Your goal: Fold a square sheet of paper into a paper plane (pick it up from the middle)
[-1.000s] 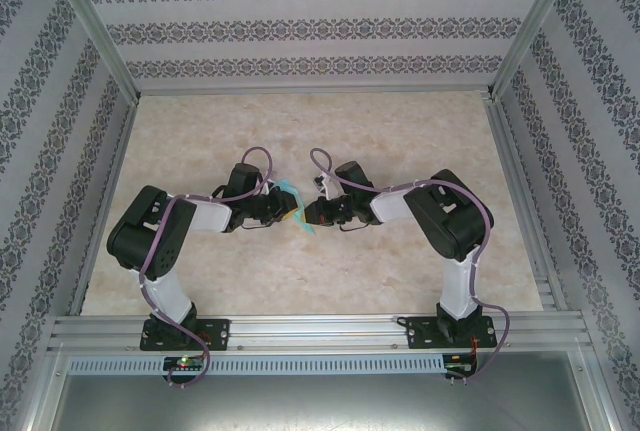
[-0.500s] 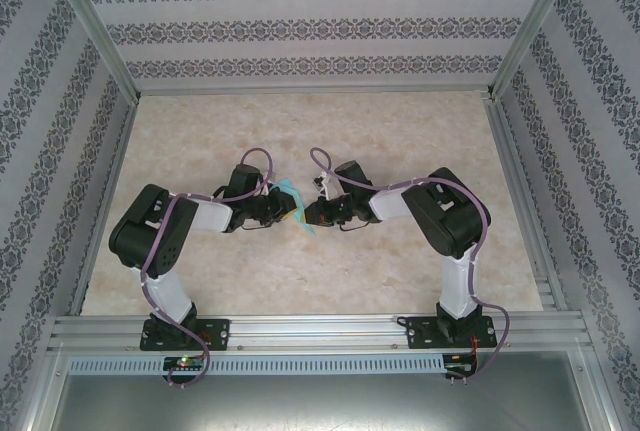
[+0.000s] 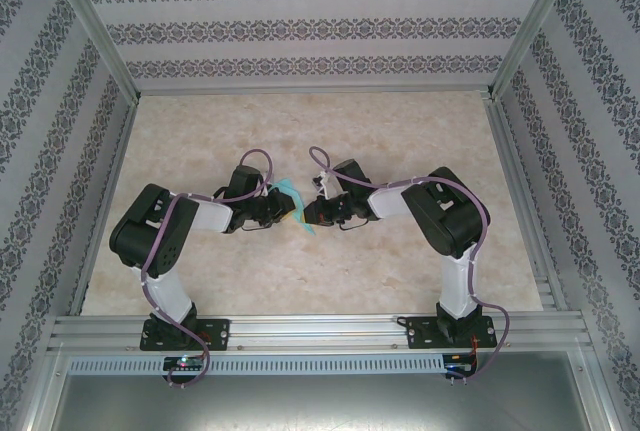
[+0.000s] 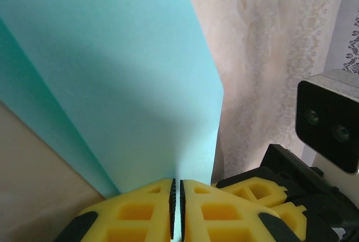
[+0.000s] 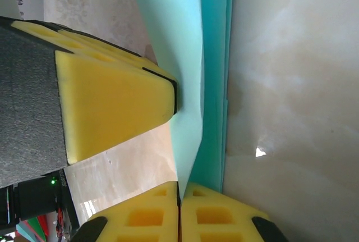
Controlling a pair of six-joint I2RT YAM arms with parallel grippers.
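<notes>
- Table (image 3: 400,131): marbled top, my two arms meet at its middle.
- Left gripper (image 4: 176,211): clamped on the sheet of paper (image 4: 123,73).
- Right gripper (image 5: 178,208): pinched on the same sheet of paper from the other side.
- Sheet of paper: teal, layered, upright between my grippers. I judge it light, limp and easily creased, so best held near the folded edge.

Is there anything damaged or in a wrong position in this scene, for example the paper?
Nothing stands out. The teal paper is held over the table between both arms, pinched by the left fingers and the right fingers. It is creased in layers, as folding would leave it, and no tear shows.
</notes>
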